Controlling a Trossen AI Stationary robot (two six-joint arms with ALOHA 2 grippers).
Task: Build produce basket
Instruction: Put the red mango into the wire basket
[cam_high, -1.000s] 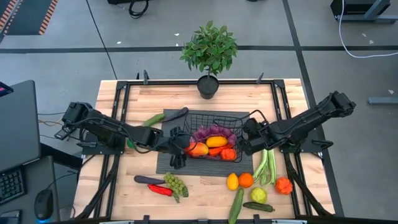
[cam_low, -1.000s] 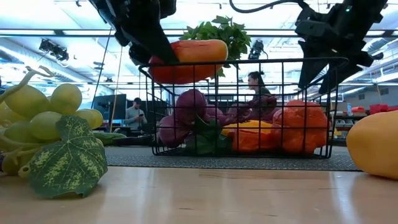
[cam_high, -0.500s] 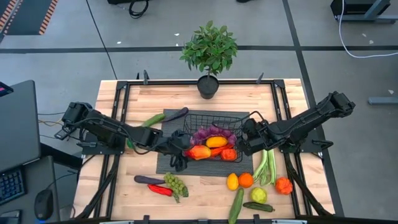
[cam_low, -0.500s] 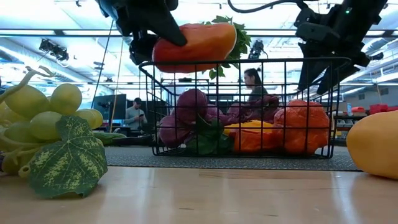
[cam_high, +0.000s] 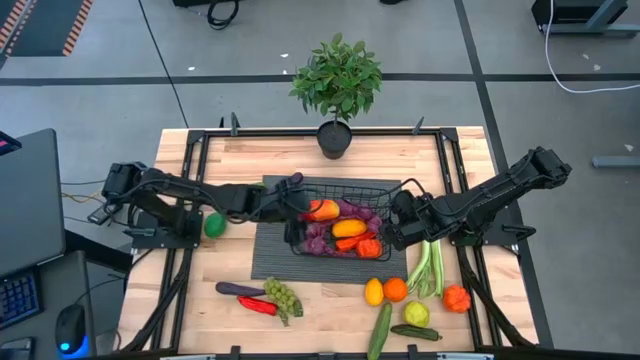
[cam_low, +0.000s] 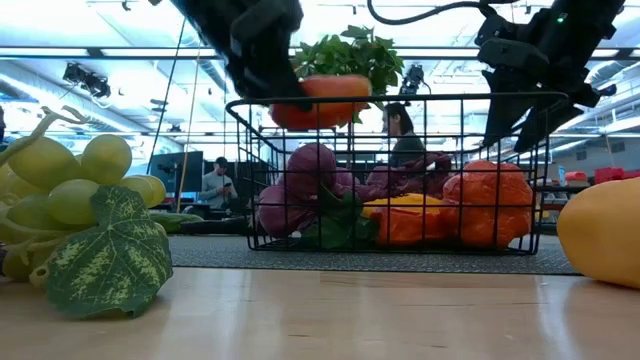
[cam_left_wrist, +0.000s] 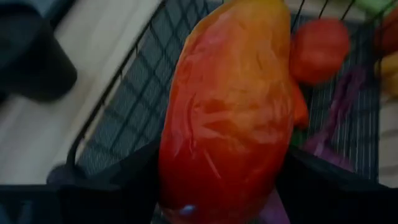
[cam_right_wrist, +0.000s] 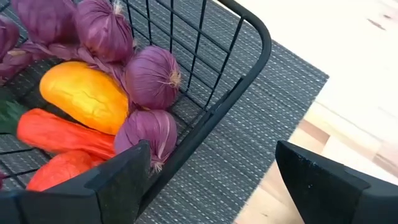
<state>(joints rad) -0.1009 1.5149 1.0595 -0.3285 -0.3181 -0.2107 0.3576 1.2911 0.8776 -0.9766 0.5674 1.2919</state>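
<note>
Left tool (cam_high: 303, 208): clenched on a red-orange mango (cam_high: 322, 210), held above the upper left corner of the basket (cam_high: 345, 186) at frame centre in the high view. In the low view the mango (cam_low: 322, 100) sits at rim level.

Right tool (cam_high: 397, 222): released, fingers (cam_right_wrist: 121, 175) spread astride the basket's right wall.

Basket: on the mat (cam_high: 270, 255), centre of the surface (cam_high: 190, 320). It contains purple onions (cam_right_wrist: 152, 79), a yellow fruit (cam_right_wrist: 85, 94) and orange produce.

Remaining produce: lower frame, including grapes (cam_high: 282, 296) and a lemon (cam_high: 373, 292).
</note>
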